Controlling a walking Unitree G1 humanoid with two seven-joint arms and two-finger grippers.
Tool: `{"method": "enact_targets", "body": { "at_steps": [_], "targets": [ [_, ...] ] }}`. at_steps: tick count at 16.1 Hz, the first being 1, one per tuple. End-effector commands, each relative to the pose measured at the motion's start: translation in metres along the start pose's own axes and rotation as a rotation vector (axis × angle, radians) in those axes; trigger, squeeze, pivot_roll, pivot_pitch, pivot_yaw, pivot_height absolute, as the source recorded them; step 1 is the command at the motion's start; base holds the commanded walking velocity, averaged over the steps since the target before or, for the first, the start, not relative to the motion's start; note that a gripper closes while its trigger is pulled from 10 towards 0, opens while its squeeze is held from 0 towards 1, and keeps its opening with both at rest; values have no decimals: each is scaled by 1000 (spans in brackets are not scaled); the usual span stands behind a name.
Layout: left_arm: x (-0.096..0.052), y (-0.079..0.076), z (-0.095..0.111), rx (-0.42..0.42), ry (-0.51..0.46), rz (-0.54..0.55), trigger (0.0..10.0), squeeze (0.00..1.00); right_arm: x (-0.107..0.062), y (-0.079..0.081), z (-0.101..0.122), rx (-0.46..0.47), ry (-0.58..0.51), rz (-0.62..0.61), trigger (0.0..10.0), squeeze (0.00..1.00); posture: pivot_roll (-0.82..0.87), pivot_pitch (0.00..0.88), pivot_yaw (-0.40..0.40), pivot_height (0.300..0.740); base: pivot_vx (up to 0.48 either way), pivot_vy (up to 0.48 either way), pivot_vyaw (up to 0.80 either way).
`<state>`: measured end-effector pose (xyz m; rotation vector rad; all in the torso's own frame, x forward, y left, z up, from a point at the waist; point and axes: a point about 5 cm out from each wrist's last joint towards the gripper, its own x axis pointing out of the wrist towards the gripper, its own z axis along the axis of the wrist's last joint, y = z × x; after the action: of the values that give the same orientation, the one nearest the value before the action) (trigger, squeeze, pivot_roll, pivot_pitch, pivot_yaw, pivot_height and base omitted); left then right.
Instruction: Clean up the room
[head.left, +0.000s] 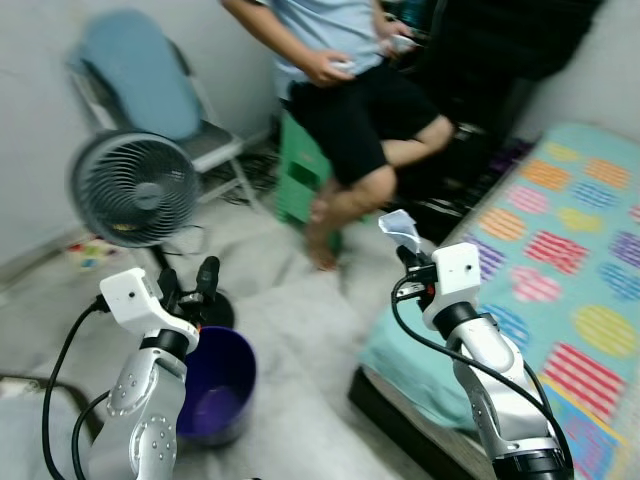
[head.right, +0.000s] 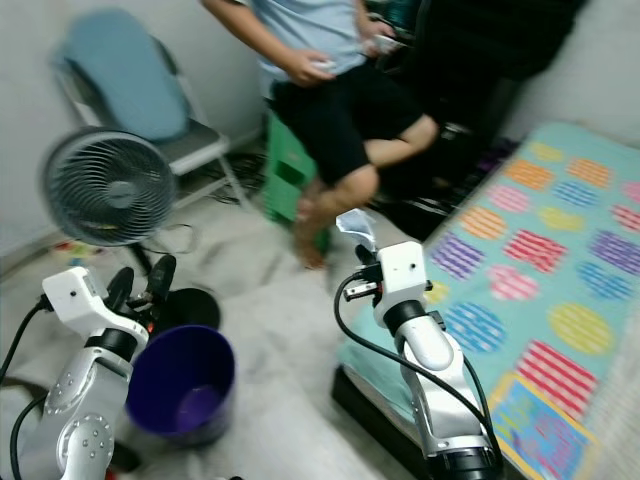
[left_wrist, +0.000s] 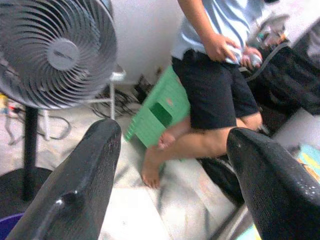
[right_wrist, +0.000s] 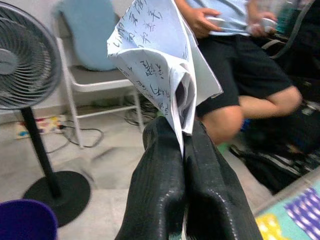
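My right gripper (head.left: 407, 255) is raised over the near corner of the bed and is shut on a crumpled sheet of white paper (right_wrist: 160, 65) with handwriting on it; the paper (head.left: 400, 228) sticks up above the fingers. A purple bin (head.left: 215, 385) stands on the floor at lower left. My left gripper (head.left: 188, 282) is held up just above the bin's far rim, open with nothing between its fingers (left_wrist: 85, 185).
A grey standing fan (head.left: 133, 188) is behind the bin, its black base beside it. A person (head.left: 345, 90) sits on a green stool (head.left: 300, 175) straight ahead. A folding chair (head.left: 150, 90) stands at back left. The bed with a patterned cover (head.left: 570, 260) fills the right.
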<state>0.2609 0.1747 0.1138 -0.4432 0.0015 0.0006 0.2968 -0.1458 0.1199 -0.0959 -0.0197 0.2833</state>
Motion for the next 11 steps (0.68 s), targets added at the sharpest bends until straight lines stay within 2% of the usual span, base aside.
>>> {"method": "enact_targets", "body": {
  "at_steps": [1, 3, 5, 7, 10, 11],
  "targets": [
    [0, -4, -2, -9, 8, -20, 10000, 0, -1, -5, 1, -11, -6, -16, 10000, 0, -59, 27, -15, 740, 0, 0, 500],
    [-1, -3, -2, -10, 6, -22, 10000, 0, -1, -6, 2, -8, -9, -21, 10000, 0, -60, 25, -14, 740, 0, 0, 0],
    [-7, 5, -3, 4, 14, 30, 10000, 0, -4, -10, 7, -60, -29, -34, 10000, 0, -60, 25, -14, 740, 0, 0, 0],
    [-14, 20, -9, 89, 92, 128, 10000, 0, -8, -20, 1, -83, -8, -86, 10000, 0, -52, 21, -21, 740, 0, 0, 0],
    [-12, 33, -11, 186, 145, 195, 10000, 0, -4, -16, 2, -83, -11, -82, 10000, 0, -54, 18, -16, 740, 0, 0, 0],
    [-11, 34, -11, 185, 147, 200, 10000, 0, -4, -16, 3, -84, -13, -81, 10000, 0, -54, 18, -16, 740, 0, 0, 0]
  ]
}}
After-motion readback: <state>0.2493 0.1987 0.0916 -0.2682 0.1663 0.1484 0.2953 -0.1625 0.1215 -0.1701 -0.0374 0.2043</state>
